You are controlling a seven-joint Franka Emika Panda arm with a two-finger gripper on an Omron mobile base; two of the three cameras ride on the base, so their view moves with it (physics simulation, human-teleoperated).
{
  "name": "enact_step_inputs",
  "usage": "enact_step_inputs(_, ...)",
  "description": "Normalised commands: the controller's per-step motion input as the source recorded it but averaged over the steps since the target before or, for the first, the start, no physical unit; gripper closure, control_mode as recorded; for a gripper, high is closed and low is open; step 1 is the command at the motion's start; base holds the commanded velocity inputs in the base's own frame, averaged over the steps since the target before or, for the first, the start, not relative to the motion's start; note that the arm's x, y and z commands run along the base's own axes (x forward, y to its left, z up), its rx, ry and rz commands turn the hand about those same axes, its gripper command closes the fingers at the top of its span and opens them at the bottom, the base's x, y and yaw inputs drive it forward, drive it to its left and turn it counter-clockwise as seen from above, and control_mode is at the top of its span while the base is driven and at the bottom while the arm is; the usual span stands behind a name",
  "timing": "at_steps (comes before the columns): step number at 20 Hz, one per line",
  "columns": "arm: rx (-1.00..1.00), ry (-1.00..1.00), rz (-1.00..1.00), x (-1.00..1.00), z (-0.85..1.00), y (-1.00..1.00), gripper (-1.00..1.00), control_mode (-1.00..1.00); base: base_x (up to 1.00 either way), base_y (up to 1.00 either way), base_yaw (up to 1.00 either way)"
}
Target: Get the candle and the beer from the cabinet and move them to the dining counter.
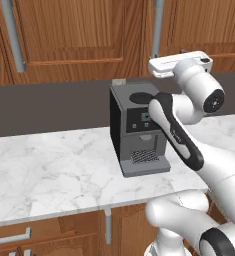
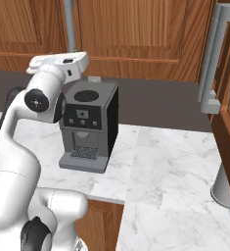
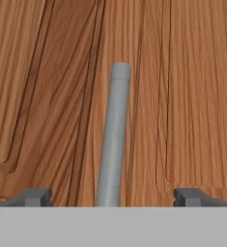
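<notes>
From the left base view, the cabinet [image 1: 74, 35] stands shut above the marble worktop [image 1: 49, 170], its doors cut off at the top edge, so whatever is inside is hidden. The white arm [image 1: 181, 135] bends up past the coffee machine [image 1: 136, 127], its hand level and pointed at the lower end of a grey bar handle [image 1: 157, 30]; the fingers are hidden behind the wrist.

From the right base view, the hand reaches toward the same handle [image 2: 70, 24], over the coffee machine [image 2: 89, 125]. A second handle [image 2: 212, 59] juts in at right, partly cropped.

In the hand view, the gripper [image 3: 113, 197] is spread wide and holds nothing, its tips flanking the handle [image 3: 114, 140] against the wooden door [image 3: 192, 96].
</notes>
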Motion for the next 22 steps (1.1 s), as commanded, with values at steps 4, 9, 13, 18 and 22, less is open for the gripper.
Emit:
enact_step_inputs(4,0.0,-0.06,0.0,0.43,0.07,0.0,-1.0,-1.0,0.0,0.0,0.0)
enact_step_inputs(9,0.0,0.0,0.0,0.34,0.09,0.02,-1.0,-1.0,0.0,0.0,0.0)
enact_step_inputs(13,0.0,0.0,0.0,0.26,0.0,0.0,-1.0,-1.0,0.0,0.0,0.0)
enact_step_inputs(18,0.0,0.0,0.0,0.27,0.0,0.02,-1.0,-1.0,0.0,0.0,0.0)
enact_step_inputs(22,0.0,0.0,0.0,0.2,0.0,0.0,-1.0,-1.0,0.0,0.0,0.0)
